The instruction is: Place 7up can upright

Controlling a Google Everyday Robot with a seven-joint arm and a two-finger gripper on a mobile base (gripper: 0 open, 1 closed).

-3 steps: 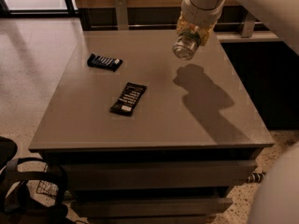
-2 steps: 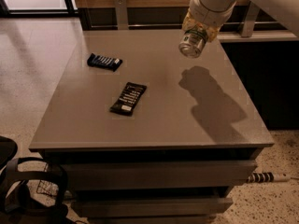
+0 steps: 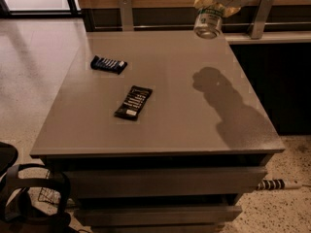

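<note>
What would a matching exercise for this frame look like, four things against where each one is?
Things:
1. 7up can
2. gripper
3. dark blue bar
4. black bar

Places:
A. lying flat near the middle of the table
B. at the top edge of the view, jaws closed on the can
C. held in the air above the table's far right corner
D. lying flat on the table's far left part

Pairs: 1-C, 2-B, 3-D, 4-A

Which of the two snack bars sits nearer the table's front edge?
The mid-table bar, pointing front to back; the other bar lies crosswise at back left. The gripper holds the 7up can above the back right edge.
</note>
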